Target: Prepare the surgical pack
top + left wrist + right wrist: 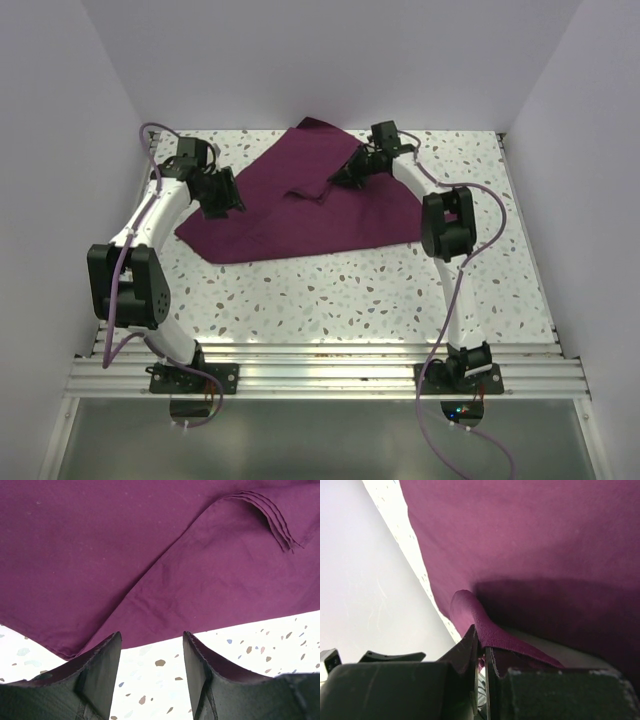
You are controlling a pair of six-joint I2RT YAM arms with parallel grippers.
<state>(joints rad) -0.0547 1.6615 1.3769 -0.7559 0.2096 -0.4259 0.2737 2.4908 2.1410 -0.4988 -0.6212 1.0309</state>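
Observation:
The maroon-purple cloth (300,205) lies folded on the speckled table toward the back, with a small folded corner (308,193) raised near its middle. My left gripper (222,198) is open and empty at the cloth's left edge; its fingers (102,672) hover over the cloth (150,555). My right gripper (345,176) is shut on a fold of the cloth (485,625) at the cloth's upper right part. The metal tray, scissors and gauze are out of view.
White walls close in the table (330,300) at the back and both sides. The wall stands close beside the right gripper in the right wrist view (365,580). An aluminium rail (320,372) runs along the near edge.

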